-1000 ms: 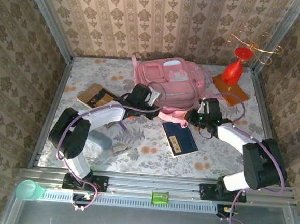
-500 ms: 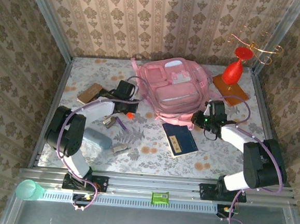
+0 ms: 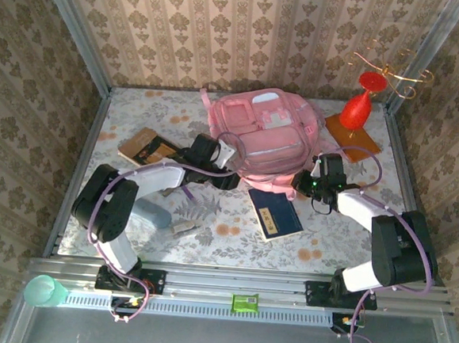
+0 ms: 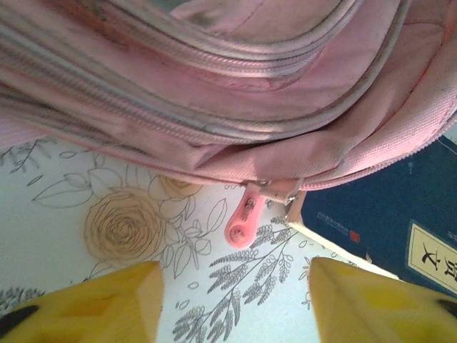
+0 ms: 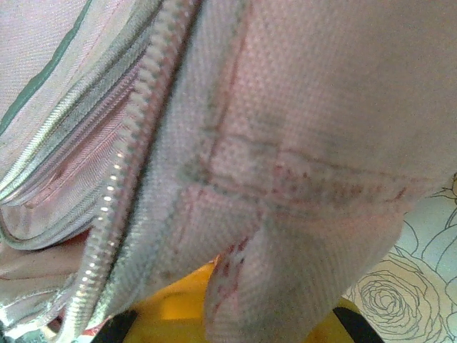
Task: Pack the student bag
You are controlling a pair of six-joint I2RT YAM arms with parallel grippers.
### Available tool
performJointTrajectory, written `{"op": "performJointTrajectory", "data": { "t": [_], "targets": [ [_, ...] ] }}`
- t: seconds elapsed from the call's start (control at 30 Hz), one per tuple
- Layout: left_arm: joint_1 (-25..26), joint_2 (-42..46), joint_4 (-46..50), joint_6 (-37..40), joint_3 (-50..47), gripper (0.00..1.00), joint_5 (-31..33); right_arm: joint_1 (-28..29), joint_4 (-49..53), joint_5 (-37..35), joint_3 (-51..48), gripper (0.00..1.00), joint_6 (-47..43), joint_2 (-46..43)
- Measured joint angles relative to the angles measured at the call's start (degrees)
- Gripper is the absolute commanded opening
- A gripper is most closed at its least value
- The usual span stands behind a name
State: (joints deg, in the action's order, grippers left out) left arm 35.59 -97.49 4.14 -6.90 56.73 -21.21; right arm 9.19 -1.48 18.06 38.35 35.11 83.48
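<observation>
The student bag (image 3: pixel 260 130), a big pink backpack with zipped pockets, lies at the back middle of the table. My left gripper (image 3: pixel 230 178) is at its near left edge. In the left wrist view that gripper (image 4: pixel 235 286) is open, its yellow fingers (image 4: pixel 107 307) wide apart over the tablecloth. A pink zipper pull (image 4: pixel 245 218) hangs from the bag (image 4: pixel 214 86) just ahead of them. My right gripper (image 3: pixel 304 180) is at the bag's near right corner. In the right wrist view it (image 5: pixel 235 300) is shut on a fold of the bag's pink fabric (image 5: pixel 300 143), beside a zipper (image 5: pixel 121 179).
A dark blue book (image 3: pixel 275 213) lies just in front of the bag, partly under its edge (image 4: pixel 385 229). A brown notebook (image 3: pixel 146 147) is at the left and a grey-blue case (image 3: pixel 151 213) lies near the left arm. A red ornament (image 3: pixel 357 110) stands on an orange board (image 3: pixel 351 137) at the back right.
My left arm swung away to the left, then came back to the bag's near edge, and its jaws opened. The right gripper kept its hold on the bag.
</observation>
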Motion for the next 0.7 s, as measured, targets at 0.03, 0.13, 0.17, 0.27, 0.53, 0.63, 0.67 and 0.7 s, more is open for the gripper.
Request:
{"op": "performJointTrajectory", "data": {
  "t": [0.03,0.13,0.17,0.27,0.53,0.63,0.67,0.7],
  "targets": [
    [0.00,-0.74,-0.66,0.48,0.00,0.61,-0.42,-0.04,0.26,0.37,0.35,0.00,0.02,0.00],
    [0.00,-3.52,-1.31,1.77,0.35,0.61,-1.46,-0.04,0.55,1.14,1.25,0.00,0.48,0.00],
    [0.00,-4.52,-1.31,2.14,0.66,0.61,-1.68,-0.04,0.57,1.40,1.46,0.00,0.66,0.00],
    [0.00,-7.30,-1.73,3.34,1.09,0.61,-2.62,-0.04,0.63,1.86,1.84,0.00,0.90,0.00],
    [0.00,-9.51,-3.80,4.61,3.37,0.55,-4.63,-0.07,0.63,2.05,1.86,0.00,1.03,0.68],
    [0.00,-9.75,-4.31,4.79,4.52,0.47,-5.31,-0.15,0.63,2.08,1.86,0.00,1.07,0.92],
    [0.00,-9.81,-4.55,4.96,4.83,0.44,-5.60,-0.15,0.63,2.08,1.86,0.00,1.07,0.92],
    [0.00,-9.92,-4.63,4.96,5.14,0.39,-5.73,-0.17,0.61,2.08,1.86,0.00,1.07,0.92]
  ]
}}
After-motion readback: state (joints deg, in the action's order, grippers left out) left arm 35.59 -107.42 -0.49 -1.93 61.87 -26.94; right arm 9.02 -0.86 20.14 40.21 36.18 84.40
